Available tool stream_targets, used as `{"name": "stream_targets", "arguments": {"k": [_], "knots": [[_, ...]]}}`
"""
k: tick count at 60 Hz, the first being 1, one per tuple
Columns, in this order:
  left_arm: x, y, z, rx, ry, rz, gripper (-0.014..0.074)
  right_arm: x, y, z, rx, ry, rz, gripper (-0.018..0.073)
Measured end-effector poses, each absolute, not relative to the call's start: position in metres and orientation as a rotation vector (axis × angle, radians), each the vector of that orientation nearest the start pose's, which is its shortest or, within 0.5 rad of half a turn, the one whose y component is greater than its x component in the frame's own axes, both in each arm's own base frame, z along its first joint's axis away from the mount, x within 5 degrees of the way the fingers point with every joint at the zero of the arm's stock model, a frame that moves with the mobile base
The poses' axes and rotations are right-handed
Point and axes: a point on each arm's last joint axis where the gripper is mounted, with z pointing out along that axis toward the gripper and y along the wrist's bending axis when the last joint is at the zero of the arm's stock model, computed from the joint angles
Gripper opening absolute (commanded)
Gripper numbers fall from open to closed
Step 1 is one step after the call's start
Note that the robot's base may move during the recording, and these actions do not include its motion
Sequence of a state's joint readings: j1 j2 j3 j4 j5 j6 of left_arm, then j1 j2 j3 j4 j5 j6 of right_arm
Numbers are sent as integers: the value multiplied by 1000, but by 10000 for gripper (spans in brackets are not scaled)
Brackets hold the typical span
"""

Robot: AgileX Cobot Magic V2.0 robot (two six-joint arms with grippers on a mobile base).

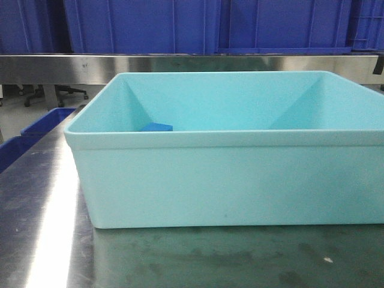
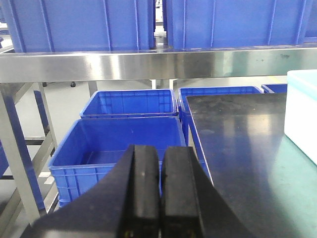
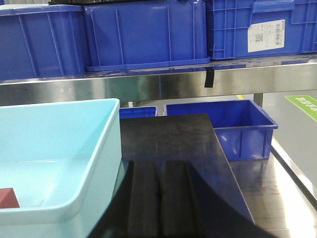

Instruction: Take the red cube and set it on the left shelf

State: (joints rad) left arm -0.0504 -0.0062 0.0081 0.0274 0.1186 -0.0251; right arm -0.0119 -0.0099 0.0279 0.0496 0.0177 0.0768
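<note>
I am seeing the left gripper (image 2: 160, 163) hanging with its jaws pressed together on nothing, and the right gripper (image 3: 158, 173) is showing the same. The red cube (image 3: 7, 197) is sitting on the floor of the pale turquoise tub (image 3: 59, 210) at eight o'clock in the right wrist view, apart from both grippers. A blue block (image 1: 157, 127) is lying in the tub too. The left shelf (image 2: 148, 65) is carrying blue crates (image 2: 79, 25) at twelve o'clock in the left wrist view.
</note>
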Motion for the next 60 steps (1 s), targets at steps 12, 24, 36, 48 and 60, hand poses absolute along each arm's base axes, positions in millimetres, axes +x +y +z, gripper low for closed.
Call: {"name": "stream_targets", "arguments": {"k": [12,24,36,48,60], "knots": [[56,-3,200,40,1604,-35,102,57,-1,203,104,1516,92,57],[56,-3,200,40,1604,-35,102,57,-1,203,104,1516,92,57],[56,-3,200,40,1604,-35,102,57,-1,203,104,1516,92,57],[56,-3,200,40,1604,-35,102,57,-1,203,104,1516,92,57],[56,-3,200,40,1604,-35,102,57,-1,203,104,1516,92,57]]}}
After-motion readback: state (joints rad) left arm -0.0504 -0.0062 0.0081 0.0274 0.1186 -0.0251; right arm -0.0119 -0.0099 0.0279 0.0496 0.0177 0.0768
